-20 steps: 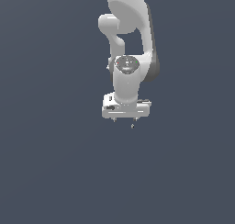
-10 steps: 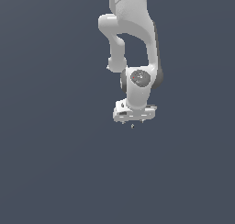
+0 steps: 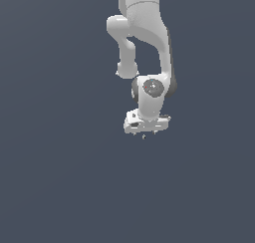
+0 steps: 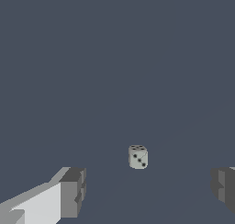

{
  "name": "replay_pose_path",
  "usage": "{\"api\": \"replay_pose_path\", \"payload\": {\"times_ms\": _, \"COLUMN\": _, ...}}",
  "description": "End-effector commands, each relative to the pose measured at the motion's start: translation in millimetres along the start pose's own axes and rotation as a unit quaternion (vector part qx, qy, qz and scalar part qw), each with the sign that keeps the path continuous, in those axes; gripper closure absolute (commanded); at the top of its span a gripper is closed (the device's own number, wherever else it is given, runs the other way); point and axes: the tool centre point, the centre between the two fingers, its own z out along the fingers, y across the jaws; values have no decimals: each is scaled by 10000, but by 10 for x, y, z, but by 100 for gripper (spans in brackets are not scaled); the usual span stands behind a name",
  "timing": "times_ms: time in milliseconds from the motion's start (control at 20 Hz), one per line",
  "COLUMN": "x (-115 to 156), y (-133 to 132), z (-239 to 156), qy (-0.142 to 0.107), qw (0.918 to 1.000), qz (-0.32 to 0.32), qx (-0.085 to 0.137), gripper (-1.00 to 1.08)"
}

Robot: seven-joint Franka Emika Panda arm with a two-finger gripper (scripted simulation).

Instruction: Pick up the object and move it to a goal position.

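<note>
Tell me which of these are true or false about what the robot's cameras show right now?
1. The small object is a pale die with dark pips. True: the wrist view shows the die clearly.
2. The gripper is clamped shut on the die. False: the gripper is open, and the die sits free between the two fingers, touching neither.
3. The die is bright red. False: it is whitish grey.
4. In the exterior view the die is only a tiny speck just under the gripper. True: it shows at.
5. Several other objects lie around the die. False: only the plain dark surface surrounds it.
</note>
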Motion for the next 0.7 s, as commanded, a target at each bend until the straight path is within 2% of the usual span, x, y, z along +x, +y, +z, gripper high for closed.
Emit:
{"api": "replay_pose_path", "payload": {"times_ms": 0, "x": -8, "y": 1, "z": 93, "qy": -6, "qw": 10000, "qz": 0, "qx": 0, "gripper": -92}}
{"api": "replay_pose_path", "payload": {"times_ms": 300, "x": -17, "y": -5, "z": 374, "qy": -3, "qw": 10000, "qz": -6, "qx": -3, "gripper": -92}}
{"api": "replay_pose_path", "payload": {"times_ms": 550, "x": -8, "y": -5, "z": 443, "qy": -3, "qw": 10000, "qz": -6, "qx": -3, "gripper": -92}}
{"api": "replay_pose_path", "payload": {"times_ms": 600, "x": -8, "y": -5, "z": 443, "qy": -3, "qw": 10000, "qz": -6, "qx": -3, "gripper": 108}}
{"api": "replay_pose_path", "payload": {"times_ms": 650, "x": -8, "y": -5, "z": 443, "qy": -3, "qw": 10000, "qz": -6, "qx": -3, "gripper": 108}}
